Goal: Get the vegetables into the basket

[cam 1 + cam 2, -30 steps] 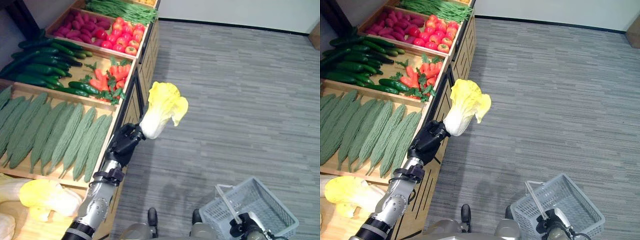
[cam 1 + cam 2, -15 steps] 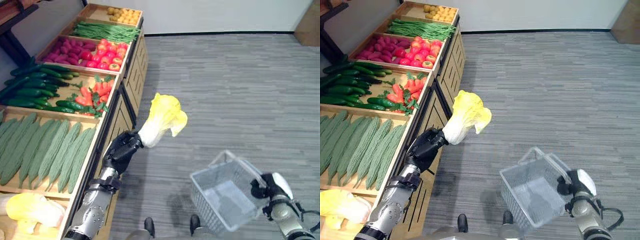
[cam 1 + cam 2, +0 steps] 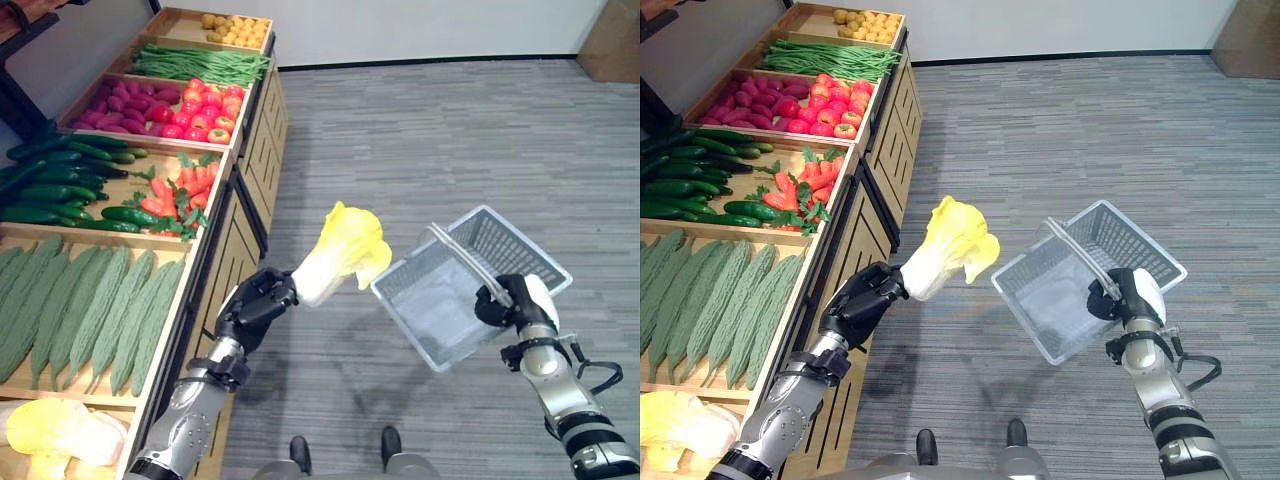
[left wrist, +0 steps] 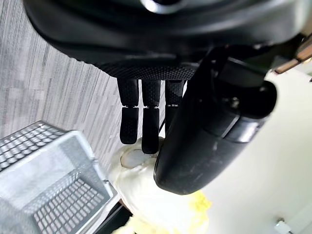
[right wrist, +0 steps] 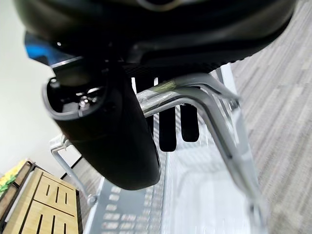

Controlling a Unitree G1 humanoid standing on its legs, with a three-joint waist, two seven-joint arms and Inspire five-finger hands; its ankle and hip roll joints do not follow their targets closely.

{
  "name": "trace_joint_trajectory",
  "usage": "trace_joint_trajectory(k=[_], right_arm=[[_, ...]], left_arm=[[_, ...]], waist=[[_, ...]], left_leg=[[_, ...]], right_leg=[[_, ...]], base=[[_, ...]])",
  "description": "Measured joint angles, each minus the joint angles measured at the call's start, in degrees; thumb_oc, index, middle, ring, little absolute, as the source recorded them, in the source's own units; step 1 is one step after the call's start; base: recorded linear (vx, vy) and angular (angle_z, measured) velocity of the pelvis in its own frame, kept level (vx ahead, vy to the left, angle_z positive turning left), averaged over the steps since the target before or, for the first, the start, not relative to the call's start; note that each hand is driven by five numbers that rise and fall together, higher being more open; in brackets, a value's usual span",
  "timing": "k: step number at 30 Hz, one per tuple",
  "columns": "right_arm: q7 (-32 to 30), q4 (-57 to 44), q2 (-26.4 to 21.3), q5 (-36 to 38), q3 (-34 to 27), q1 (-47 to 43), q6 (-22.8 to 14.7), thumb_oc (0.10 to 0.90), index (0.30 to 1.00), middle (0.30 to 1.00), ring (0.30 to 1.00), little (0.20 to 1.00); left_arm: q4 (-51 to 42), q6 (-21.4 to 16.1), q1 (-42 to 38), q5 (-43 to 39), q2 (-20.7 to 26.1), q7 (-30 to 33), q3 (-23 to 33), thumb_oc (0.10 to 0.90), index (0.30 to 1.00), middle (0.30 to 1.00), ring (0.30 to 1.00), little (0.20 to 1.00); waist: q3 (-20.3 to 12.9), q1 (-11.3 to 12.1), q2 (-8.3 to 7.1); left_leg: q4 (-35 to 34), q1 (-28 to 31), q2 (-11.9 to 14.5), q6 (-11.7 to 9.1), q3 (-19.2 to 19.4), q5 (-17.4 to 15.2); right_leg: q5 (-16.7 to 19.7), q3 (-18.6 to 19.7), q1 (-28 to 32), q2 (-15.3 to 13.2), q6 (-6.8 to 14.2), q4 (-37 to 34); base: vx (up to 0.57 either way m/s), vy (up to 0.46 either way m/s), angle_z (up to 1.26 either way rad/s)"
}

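My left hand [image 3: 256,306] is shut on the white stem of a napa cabbage [image 3: 343,250], whose yellow leaves point up and to the right, above the floor beside the produce stand. My right hand [image 3: 512,302] is shut on the handle of a grey plastic basket [image 3: 470,284], held up in the air and tilted with its open side toward the cabbage. The cabbage's leaf tips hang just left of the basket's near rim [image 3: 1012,277]. In the left wrist view the cabbage [image 4: 156,195] sits past my fingers with the basket [image 4: 44,180] close beside it. The handle [image 5: 195,100] crosses my right palm.
A wooden produce stand [image 3: 235,215] runs along the left with bins of bitter gourds [image 3: 90,310], cucumbers [image 3: 60,185], carrots [image 3: 180,190], tomatoes [image 3: 205,105], green beans [image 3: 195,65] and potatoes [image 3: 235,27]. More napa cabbage [image 3: 55,440] lies at the lower left. Grey carpet [image 3: 450,140] spreads to the right.
My right hand has lifted the basket from low at the right up to cabbage height and tilted it toward the cabbage. The left hand moved the cabbage slightly right. The camera also shifted.
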Motion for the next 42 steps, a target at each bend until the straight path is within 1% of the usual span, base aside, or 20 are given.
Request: trace_joint_trajectory(k=[3,6,8,11,15,18,21,23,25,32,36,42], right_arm=[[-0.2,0.0,-0.4,0.0,2.6,-2.2,0.2,0.400,0.300,0.300,0.300,0.300],[-0.2,-0.1,-0.2,0.3,4.3,-3.2,0.2,0.400,0.300,0.300,0.300,0.300],[-0.2,-0.1,-0.2,0.9,5.7,-3.2,0.2,0.400,0.300,0.300,0.300,0.300],[-0.2,-0.8,-0.1,0.9,5.9,-3.2,0.2,0.400,0.300,0.300,0.300,0.300],[0.3,-3.8,0.6,2.7,6.1,-3.2,0.2,0.400,0.300,0.300,0.300,0.300],[0.6,-7.3,0.9,4.3,6.2,-3.1,0.2,0.400,0.300,0.300,0.300,0.300],[1.2,-10.9,1.2,4.5,6.9,-2.9,0.1,0.400,0.300,0.300,0.300,0.300],[1.5,-12.6,1.4,4.5,7.0,-2.4,0.1,0.400,0.300,0.300,0.300,0.300],[2.0,-14.6,1.7,4.5,7.1,-1.2,0.1,0.400,0.300,0.300,0.300,0.300],[4.1,-16.3,2.6,4.5,10.2,0.8,0.1,0.400,0.300,0.300,0.300,0.300],[5.2,-17.4,4.2,4.5,11.2,3.4,0.1,0.400,0.300,0.300,0.300,0.300],[6.0,-21.3,4.6,4.5,12.1,7.2,0.1,0.400,0.300,0.300,0.300,0.300]], left_arm=[[0.3,0.1,-1.2,0.7,1.6,-0.1,-2.4,0.400,0.300,0.300,0.300,0.300],[0.3,0.5,-1.9,1.8,1.5,-0.6,-3.7,0.400,0.300,0.300,0.300,0.300],[0.4,0.9,-2.2,2.2,1.4,-1.1,-4.1,0.400,0.300,0.300,0.300,0.300],[0.9,1.2,-3.0,3.4,1.4,-1.2,-5.2,0.400,0.300,0.300,0.300,0.300],[5.2,1.6,-4.4,6.3,-0.6,-1.1,-6.0,0.400,0.300,0.300,0.300,0.300],[6.8,1.8,-4.8,9.6,-0.9,-0.8,-6.1,0.400,0.300,0.300,0.300,0.300],[12.3,1.9,-7.6,14.7,-2.8,1.5,-6.5,0.400,0.300,0.300,0.300,0.300],[12.7,1.9,-7.6,17.1,-3.2,2.6,-6.5,0.400,0.300,0.300,0.300,0.300],[13.0,1.9,-7.6,19.1,-3.7,3.7,-6.5,0.400,0.300,0.300,0.300,0.300],[17.3,2.0,-8.5,21.6,-8.0,7.3,-6.1,0.400,0.300,0.300,0.300,0.300],[17.6,2.0,-8.5,22.5,-8.8,9.0,-5.7,0.400,0.300,0.300,0.300,0.300],[18.6,2.0,-8.8,24.2,-9.8,11.6,-5.2,0.400,0.300,0.300,0.300,0.300]], waist=[[0.2,0.0,0.63],[0.6,0.0,1.45],[0.5,0.0,1.76],[0.7,0.0,2.07],[0.8,-0.4,2.09],[0.8,-0.5,2.07],[0.8,-0.7,1.98],[0.9,-0.9,1.89],[0.9,-1.0,1.82],[1.2,-1.3,1.33],[1.3,-1.8,1.12],[1.3,-2.1,1.08]], left_leg=[[0.0,0.1,0.0,0.0,0.5,0.0],[0.0,0.1,0.0,0.0,0.9,0.0],[0.0,0.0,0.0,0.0,1.0,0.0],[0.0,-0.2,0.0,0.0,1.1,0.0],[0.0,-0.2,0.1,0.0,1.5,-0.1],[0.0,-0.2,0.2,0.0,1.7,-0.1],[0.0,-0.2,0.2,0.0,1.8,-0.1],[0.0,-0.2,0.2,0.0,1.9,-0.1],[0.0,-0.2,0.3,0.0,1.9,-0.1],[0.0,-0.1,0.4,0.0,2.1,-0.1],[0.0,-0.1,0.5,0.0,2.2,-0.1],[0.0,0.0,0.5,0.0,2.3,-0.1]], right_leg=[[0.0,0.4,-0.2,0.0,0.2,0.0],[0.1,0.9,-0.4,0.0,0.3,0.0],[0.1,1.0,-0.6,0.1,0.3,0.0],[0.2,1.1,-0.7,0.1,0.2,0.0],[0.2,1.6,-1.1,0.2,0.2,0.0],[0.2,1.8,-1.3,0.3,0.3,0.0],[0.2,1.8,-1.3,0.4,0.2,0.0],[0.2,1.9,-1.3,0.4,0.2,0.0],[0.6,1.9,-1.3,0.4,-0.3,0.0],[0.6,2.1,-1.3,0.6,-0.3,0.0],[0.5,2.2,-1.3,0.7,-0.3,0.0],[0.5,2.3,-1.3,0.7,-0.2,0.0]], base=[[0.01,0.000,-0.09],[0.01,-0.004,-0.08],[0.00,0.000,0.00],[0.00,0.000,0.00],[0.03,-0.006,-0.06],[0.02,0.002,-0.04],[0.01,0.001,0.00],[0.02,0.001,-0.01],[0.00,0.000,0.00],[0.00,0.000,0.00],[0.00,0.000,0.00],[0.00,0.000,0.00]])
